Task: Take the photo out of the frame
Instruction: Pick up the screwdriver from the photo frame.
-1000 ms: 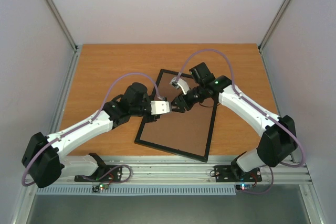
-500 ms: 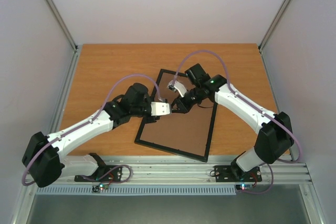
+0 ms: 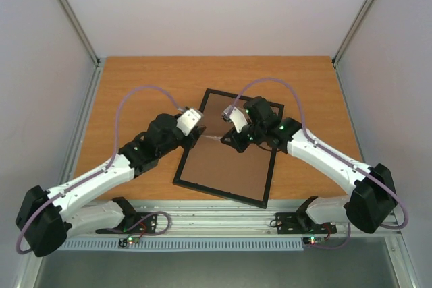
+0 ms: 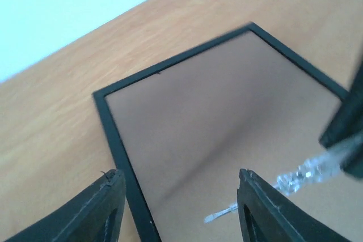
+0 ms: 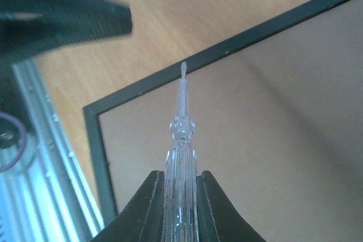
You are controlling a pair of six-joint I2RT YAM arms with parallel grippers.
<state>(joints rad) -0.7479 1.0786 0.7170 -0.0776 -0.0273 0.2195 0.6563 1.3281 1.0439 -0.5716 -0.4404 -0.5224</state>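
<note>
Top external view: shows the frame (image 3: 219, 193) lying face down in the middle of the table (image 3: 135, 99), brown backing board (image 3: 233, 170) upward. Places the left gripper (image 3: 196, 134) over the frame's 10 o'clock edge. Places the right gripper (image 3: 229, 141) just beside it toward 3 o'clock, clenched on a clear-handled screwdriver (image 3: 213, 139) with the blade aimed toward 9 o'clock. Shows no photo anywhere; probably hidden beneath the board.

Left wrist view: looks down between released, spread fingers, nothing held, onto the frame's black edge and the board. Catches the screwdriver tip coming in from 4 o'clock, high over the board; no contact.

Right wrist view: looks along the screwdriver pinched between both fingers, blade pointing to 12 o'clock and only visually lining up with the frame's inner edge.

Judged early in the task: board not yet lifted, photo not yet out. Left to do: pry and raise the board, then draw out the photo. No brand, label or writing readable in any view.
</note>
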